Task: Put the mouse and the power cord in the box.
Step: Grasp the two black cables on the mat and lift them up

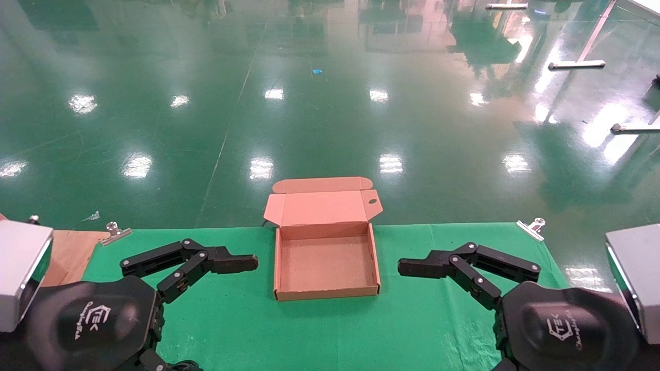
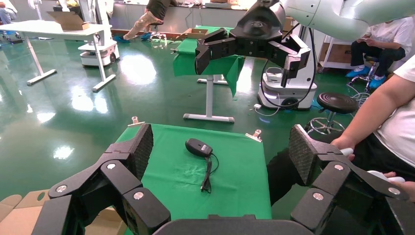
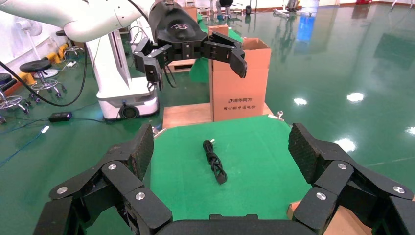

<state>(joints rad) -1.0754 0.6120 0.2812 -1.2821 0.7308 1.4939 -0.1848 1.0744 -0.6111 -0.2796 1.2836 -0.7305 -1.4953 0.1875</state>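
The brown cardboard box [image 1: 326,231] stands open and empty at the middle of the green cloth, its lid [image 1: 319,207] tipped back. My left gripper [image 1: 247,263] hovers open just left of the box and my right gripper [image 1: 407,267] open just right of it, both pointing inward. The black mouse [image 2: 198,147] lies on the cloth with its thin cable trailing, beyond the open left gripper [image 2: 221,144]. The bundled black power cord [image 3: 214,161] lies on the cloth beyond the open right gripper [image 3: 221,142]. The mouse doesn't show in the head view, and only the end of the cord does.
Metal clips [image 1: 114,230] [image 1: 532,226] pin the cloth at the table's far corners. A wooden board [image 3: 186,115] and a tall printed carton [image 3: 240,83] sit past the table's left end. A seated person [image 2: 391,122] is close to the right end.
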